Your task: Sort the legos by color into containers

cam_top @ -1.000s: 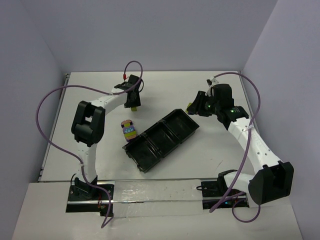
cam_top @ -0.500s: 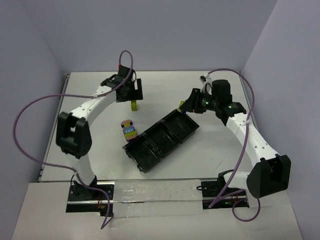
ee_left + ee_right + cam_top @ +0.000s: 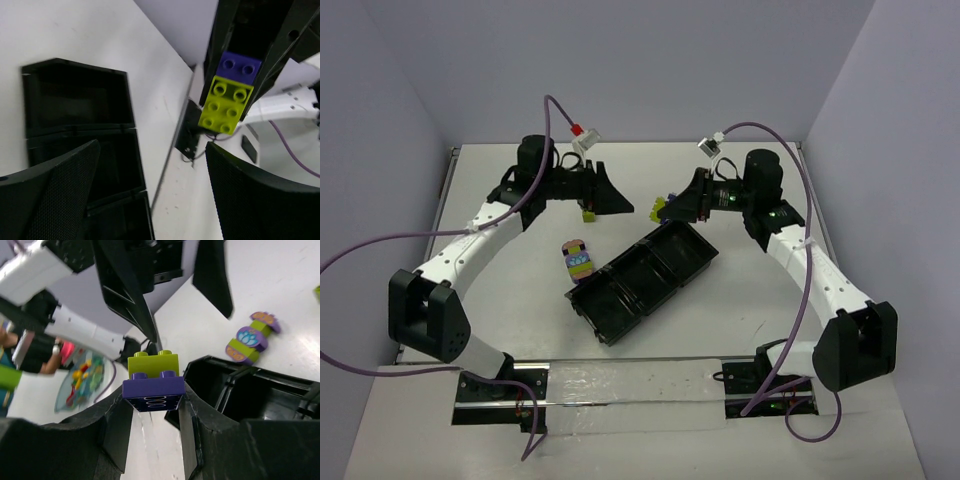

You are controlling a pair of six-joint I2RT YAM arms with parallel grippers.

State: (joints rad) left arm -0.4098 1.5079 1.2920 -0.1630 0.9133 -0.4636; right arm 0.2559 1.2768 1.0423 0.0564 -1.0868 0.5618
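Note:
My right gripper (image 3: pixel 669 209) is shut on a two-piece lego (image 3: pixel 660 207), a purple brick (image 3: pixel 154 388) with a yellow-green brick (image 3: pixel 153 364) stuck to it, held in the air over the far corner of the black tray (image 3: pixel 620 302). The left gripper (image 3: pixel 618 190) stands open and empty, pointing at that lego (image 3: pixel 227 95) from a short way off. A small yellow-green lego (image 3: pixel 588 210) lies on the table beneath the left gripper. A multicoloured block (image 3: pixel 578 258) lies left of the tray. All three compartments look empty.
The tray (image 3: pixel 75 100) lies diagonally in mid-table, its near end toward the arm bases. Purple cables loop above both arms. Walls close the table at the back and on both sides. In the right wrist view the left gripper's fingers (image 3: pixel 125 285) hang just beyond the held lego.
The left gripper has opened, left the small yellow-green lego on the table and swung to point right. The right gripper has carried its lego leftward toward it.

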